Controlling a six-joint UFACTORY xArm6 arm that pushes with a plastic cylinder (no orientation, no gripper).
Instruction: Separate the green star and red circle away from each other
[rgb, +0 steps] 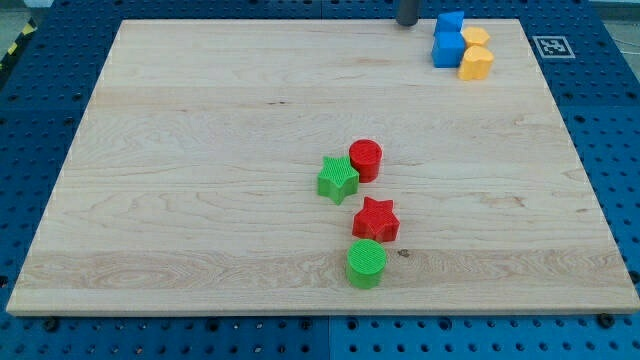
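Two task blocks are seen touching just right of board centre: green star (338, 179) at the lower left of red circle (366, 159). Red star (376, 219) and green circle (367, 262) are lined up close below them, toward the view's bottom edge. Blue blocks (448, 39) and yellow blocks (476, 54) are clustered at the top right corner. My tip (407, 22) is set at the top edge, just left of the blue ones, well apart from the pair; no fingers are fitted, so no grasp state applies. Wide bare wooden board (180, 170) is left on the view's left
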